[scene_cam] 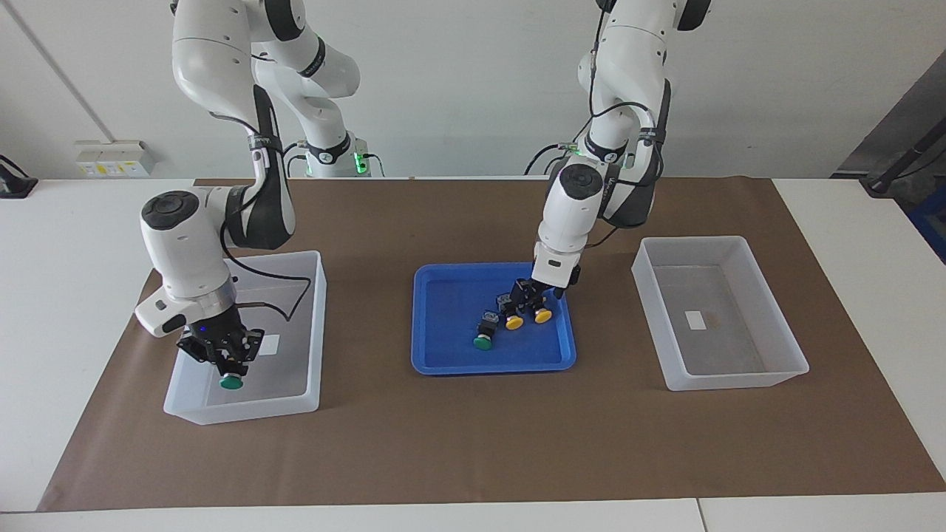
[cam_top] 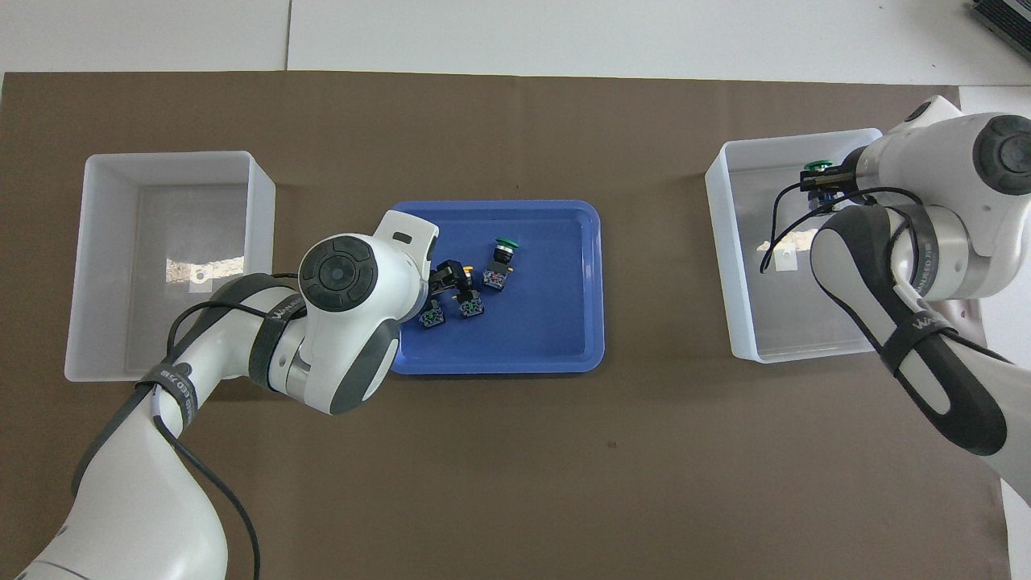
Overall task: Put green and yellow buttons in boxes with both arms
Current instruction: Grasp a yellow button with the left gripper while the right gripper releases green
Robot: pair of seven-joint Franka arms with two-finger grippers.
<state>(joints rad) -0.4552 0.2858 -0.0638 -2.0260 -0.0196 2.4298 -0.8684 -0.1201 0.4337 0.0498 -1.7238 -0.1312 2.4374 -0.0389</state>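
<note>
While three buttons lie in the blue tray (scene_cam: 443, 355), the right pincer (scene_cam: 230, 369) grips a green button (scene_cam: 231, 382) inside its box (scene_cam: 314, 325), the left pincer (scene_cam: 533, 298) open over a yellow button (scene_cam: 542, 315).
</note>
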